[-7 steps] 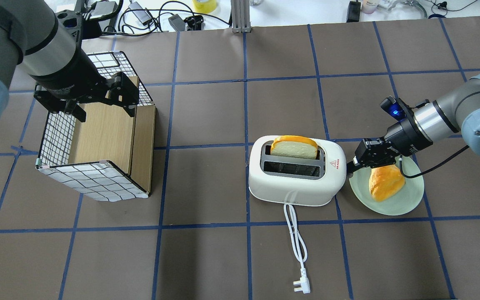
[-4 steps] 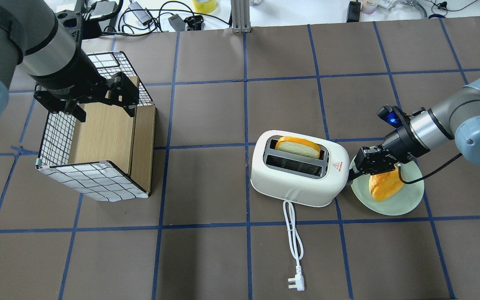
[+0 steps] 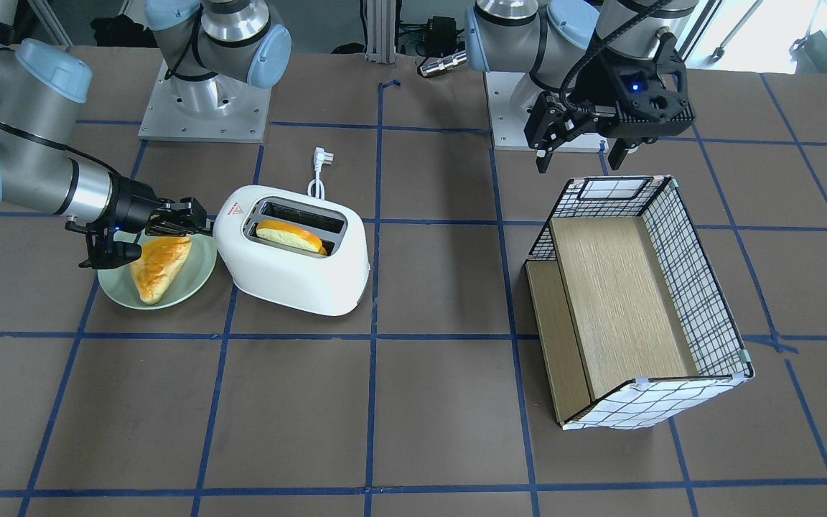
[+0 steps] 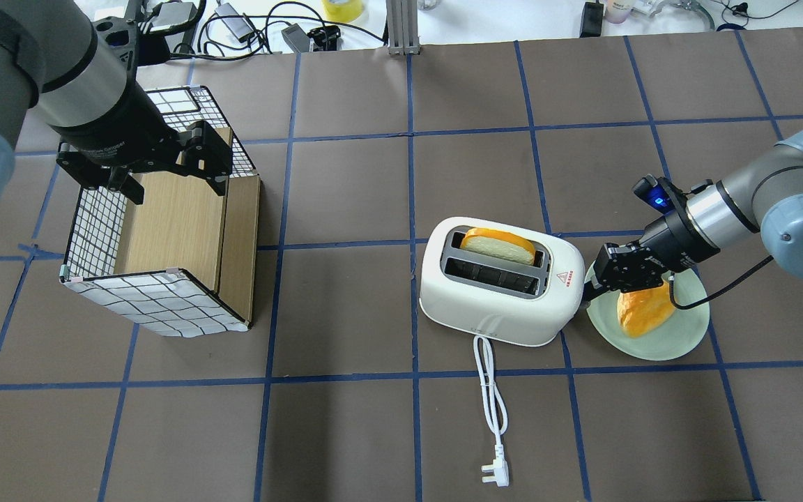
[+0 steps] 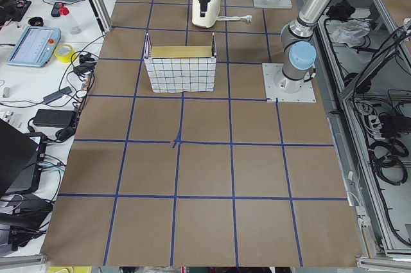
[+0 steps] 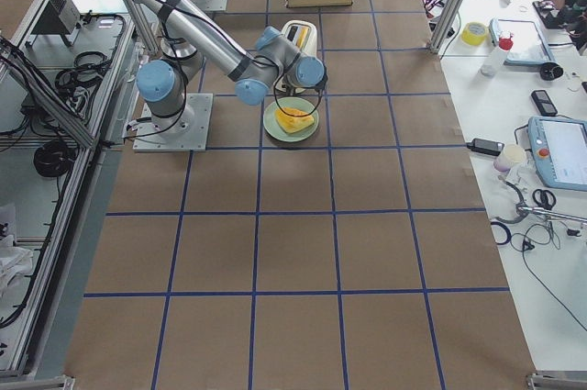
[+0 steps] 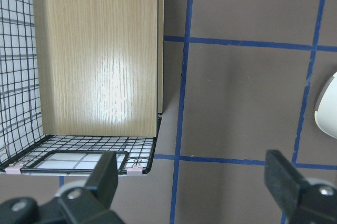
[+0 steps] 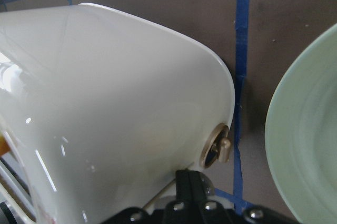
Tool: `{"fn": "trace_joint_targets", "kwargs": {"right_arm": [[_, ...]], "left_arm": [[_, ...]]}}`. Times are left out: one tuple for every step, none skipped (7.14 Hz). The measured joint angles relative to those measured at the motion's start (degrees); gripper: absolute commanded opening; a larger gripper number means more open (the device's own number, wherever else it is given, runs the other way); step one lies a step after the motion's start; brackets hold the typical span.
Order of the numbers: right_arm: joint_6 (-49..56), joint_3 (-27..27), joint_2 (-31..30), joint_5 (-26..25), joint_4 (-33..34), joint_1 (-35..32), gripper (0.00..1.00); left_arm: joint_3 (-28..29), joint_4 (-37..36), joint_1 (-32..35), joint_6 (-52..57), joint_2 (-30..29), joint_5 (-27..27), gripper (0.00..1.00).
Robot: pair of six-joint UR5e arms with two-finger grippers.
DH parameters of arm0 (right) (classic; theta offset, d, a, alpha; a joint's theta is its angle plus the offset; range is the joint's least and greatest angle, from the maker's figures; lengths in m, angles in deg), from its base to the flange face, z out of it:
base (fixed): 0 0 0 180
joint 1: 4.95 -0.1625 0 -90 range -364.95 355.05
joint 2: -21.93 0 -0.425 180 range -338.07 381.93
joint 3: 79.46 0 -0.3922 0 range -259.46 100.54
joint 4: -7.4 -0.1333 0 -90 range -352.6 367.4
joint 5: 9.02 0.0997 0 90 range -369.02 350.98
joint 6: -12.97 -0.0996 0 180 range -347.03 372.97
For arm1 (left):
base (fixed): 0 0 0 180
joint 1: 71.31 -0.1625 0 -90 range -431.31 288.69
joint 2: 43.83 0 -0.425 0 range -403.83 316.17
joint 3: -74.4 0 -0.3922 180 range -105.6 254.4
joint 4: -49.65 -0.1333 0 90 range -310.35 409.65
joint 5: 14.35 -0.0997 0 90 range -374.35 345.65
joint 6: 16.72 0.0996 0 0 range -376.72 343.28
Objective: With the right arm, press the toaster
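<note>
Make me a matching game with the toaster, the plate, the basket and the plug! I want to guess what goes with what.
Things:
1. toaster
2. plate
3. basket
4. plug

What fits:
A. lies on the table at the end of the white cord
B. has a slice of bread in one slot
C. is pale green, with a piece of bread on it
D. has checked wire walls and wood inside

Right pairs: 1-B, 2-C, 3-D, 4-A.
</note>
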Motion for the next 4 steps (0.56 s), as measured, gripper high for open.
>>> {"fn": "trace_joint_targets", "kwargs": {"right_arm": [[-4.4,1.8,-1.6,-1.3,-0.9,-0.2,0.00],[-7.9,4.5,-3.3,-2.6,-3.0,-0.4,0.00],[-10.3,8.5,-4.5,-4.4,-6.1,-0.8,0.00],[-12.2,13.8,-5.1,-7.1,-10.2,-1.8,0.00]], "left_arm": [[0.0,0.0,0.0,0.0,0.0,0.0,1.00],[0.0,0.0,0.0,0.0,0.0,0.0,1.00],[0.0,0.0,0.0,0.0,0.0,0.0,1.00],[0.0,0.0,0.0,0.0,0.0,0.0,1.00]]}}
